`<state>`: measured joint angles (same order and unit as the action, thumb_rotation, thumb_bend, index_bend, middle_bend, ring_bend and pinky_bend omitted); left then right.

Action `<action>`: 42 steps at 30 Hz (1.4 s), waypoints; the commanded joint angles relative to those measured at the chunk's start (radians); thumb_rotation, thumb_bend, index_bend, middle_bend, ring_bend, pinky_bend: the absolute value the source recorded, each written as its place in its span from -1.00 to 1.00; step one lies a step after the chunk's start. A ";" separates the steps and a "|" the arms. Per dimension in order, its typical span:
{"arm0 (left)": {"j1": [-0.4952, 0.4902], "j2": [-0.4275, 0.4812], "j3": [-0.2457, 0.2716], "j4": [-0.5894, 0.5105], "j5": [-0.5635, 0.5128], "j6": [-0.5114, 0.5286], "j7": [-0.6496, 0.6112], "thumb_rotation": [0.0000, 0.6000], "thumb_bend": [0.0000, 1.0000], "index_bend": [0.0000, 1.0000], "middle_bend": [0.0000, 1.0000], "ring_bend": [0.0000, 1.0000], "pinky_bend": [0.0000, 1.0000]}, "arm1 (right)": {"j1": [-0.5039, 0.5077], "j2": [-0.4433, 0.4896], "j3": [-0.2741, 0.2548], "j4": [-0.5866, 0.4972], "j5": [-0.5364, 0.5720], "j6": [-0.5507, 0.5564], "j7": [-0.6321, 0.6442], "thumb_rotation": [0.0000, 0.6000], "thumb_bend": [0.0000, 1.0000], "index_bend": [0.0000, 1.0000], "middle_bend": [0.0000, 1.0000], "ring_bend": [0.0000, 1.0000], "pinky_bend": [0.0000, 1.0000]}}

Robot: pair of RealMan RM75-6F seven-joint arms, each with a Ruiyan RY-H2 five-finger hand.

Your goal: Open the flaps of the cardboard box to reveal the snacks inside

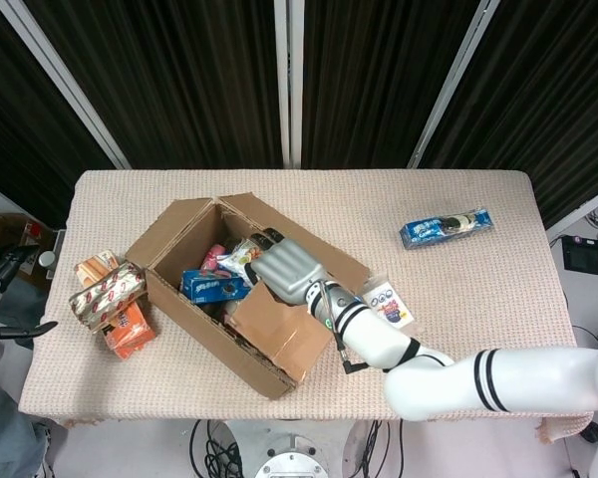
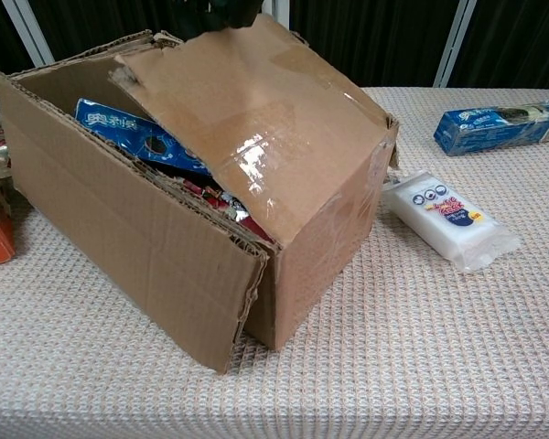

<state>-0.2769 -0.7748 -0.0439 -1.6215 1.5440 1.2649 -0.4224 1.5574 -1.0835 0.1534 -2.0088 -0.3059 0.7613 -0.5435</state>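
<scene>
Beige textured table [image 1: 458,289] before black curtains. Cardboard box [image 1: 184,299] under the right hand [image 1: 286,270], which grips the top edge of a raised, tilted flap [image 2: 265,137], fingers curled over it. Blue snack packet [image 1: 211,287] inside, left of the hand. White packet [image 1: 389,304] just right; blue biscuit pack [image 1: 446,227] far right. Snack pile [image 1: 110,304] beyond the box, leftward.

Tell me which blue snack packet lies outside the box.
The long blue packet alone near the table's far right corner. The other blue packet lies inside the cardboard box, beside the right hand lifting the flap.
</scene>
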 commanded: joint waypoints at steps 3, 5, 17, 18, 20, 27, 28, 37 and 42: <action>-0.009 0.004 -0.003 -0.013 0.000 -0.007 0.007 0.46 -1.00 -0.83 -0.78 -0.90 -0.67 | -0.052 0.176 0.021 -0.136 -0.055 -0.044 0.058 1.00 0.86 -0.13 -0.16 -1.00 -1.00; -0.012 0.007 -0.005 -0.023 0.001 -0.010 0.013 0.46 -1.00 -0.83 -0.78 -0.90 -0.67 | -0.082 0.238 0.026 -0.183 -0.094 -0.053 0.079 1.00 0.86 -0.13 -0.17 -1.00 -1.00; -0.033 0.028 -0.008 -0.094 0.009 -0.027 0.053 0.42 -1.00 -0.85 -0.78 -0.90 -0.67 | -0.367 0.511 0.095 -0.347 -0.515 -0.147 0.304 1.00 0.86 -0.14 -0.18 -1.00 -1.00; -0.035 0.029 -0.009 -0.099 0.010 -0.028 0.056 0.42 -1.00 -0.85 -0.78 -0.90 -0.67 | -0.392 0.524 0.101 -0.347 -0.556 -0.167 0.333 1.00 0.86 -0.14 -0.17 -1.00 -1.00; -0.038 0.028 -0.010 -0.110 0.013 -0.030 0.063 0.42 -1.00 -0.85 -0.78 -0.90 -0.67 | -0.453 0.553 0.119 -0.347 -0.659 -0.207 0.408 1.00 0.86 -0.14 -0.16 -1.00 -1.00; -0.043 0.044 -0.008 -0.149 0.034 -0.024 0.071 0.42 -1.00 -0.86 -0.78 -0.90 -0.67 | -0.695 0.661 0.166 -0.347 -1.111 -0.157 0.749 1.00 0.86 -0.08 -0.09 -1.00 -1.00; -0.043 0.048 -0.008 -0.154 0.036 -0.023 0.069 0.42 -1.00 -0.86 -0.78 -0.90 -0.67 | -0.738 0.687 0.160 -0.347 -1.202 -0.111 0.821 1.00 0.86 -0.08 -0.06 -1.00 -1.00; -0.043 0.048 0.000 -0.158 0.032 -0.035 0.055 0.42 -1.00 -0.86 -0.78 -0.90 -0.67 | -1.009 0.925 0.033 -0.343 -1.646 0.261 1.113 1.00 0.85 -0.10 0.02 -0.94 -1.00; -0.045 0.037 0.003 -0.156 0.036 -0.037 0.070 0.41 -1.00 -0.86 -0.78 -0.90 -0.67 | -1.105 0.893 -0.012 -0.283 -1.693 0.413 1.057 1.00 0.79 -0.22 -0.12 -0.94 -1.00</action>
<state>-0.3220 -0.7361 -0.0417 -1.7778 1.5785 1.2271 -0.3544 0.5291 -0.1930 0.1867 -2.3289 -1.9583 1.0899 0.5576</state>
